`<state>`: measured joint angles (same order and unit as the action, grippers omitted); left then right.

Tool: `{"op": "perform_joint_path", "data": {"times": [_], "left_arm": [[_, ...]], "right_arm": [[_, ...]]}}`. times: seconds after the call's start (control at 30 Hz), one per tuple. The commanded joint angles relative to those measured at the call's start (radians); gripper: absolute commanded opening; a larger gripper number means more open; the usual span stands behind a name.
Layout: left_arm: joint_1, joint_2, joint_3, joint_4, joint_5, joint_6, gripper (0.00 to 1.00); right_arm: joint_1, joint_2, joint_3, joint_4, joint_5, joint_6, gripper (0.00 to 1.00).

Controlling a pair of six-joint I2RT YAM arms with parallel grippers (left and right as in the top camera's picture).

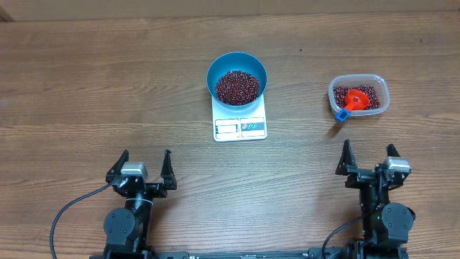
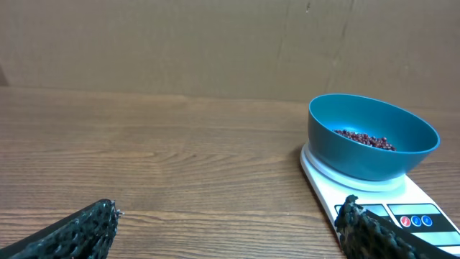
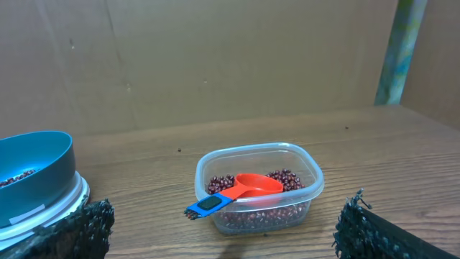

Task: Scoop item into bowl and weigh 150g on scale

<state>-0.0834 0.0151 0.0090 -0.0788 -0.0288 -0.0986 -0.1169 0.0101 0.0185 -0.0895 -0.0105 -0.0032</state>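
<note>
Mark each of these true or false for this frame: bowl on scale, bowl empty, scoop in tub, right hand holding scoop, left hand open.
1. The bowl sits on the scale. True.
2. The bowl is empty. False: it holds a heap of beans.
3. The red scoop lies in the clear tub. True.
4. The right hand grips the scoop. False: it is open, holds nothing and is apart from the tub.
5. The left hand is open and holds nothing. True.
</note>
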Motion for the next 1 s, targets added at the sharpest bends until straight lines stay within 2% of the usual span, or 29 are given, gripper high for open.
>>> {"op": "perform_joint_path", "data": {"times": [0.0,0.4,0.97], "left_arm": [[0.006,-0.01,-0.004,0.001,0.011,-0.01,0.99],[0.006,-0.01,-0.004,0.001,0.011,-0.01,1.0],[0.006,-0.01,-0.004,0.002,0.011,-0.01,1.0]], "right_arm": [[0.007,-0.008,-0.011,0.005,0.01,0.002,1.0],[0.135,-0.008,-0.011,0.005,0.01,0.002,1.0],[0.138,-0.008,-0.011,0.005,0.01,0.002,1.0]]}}
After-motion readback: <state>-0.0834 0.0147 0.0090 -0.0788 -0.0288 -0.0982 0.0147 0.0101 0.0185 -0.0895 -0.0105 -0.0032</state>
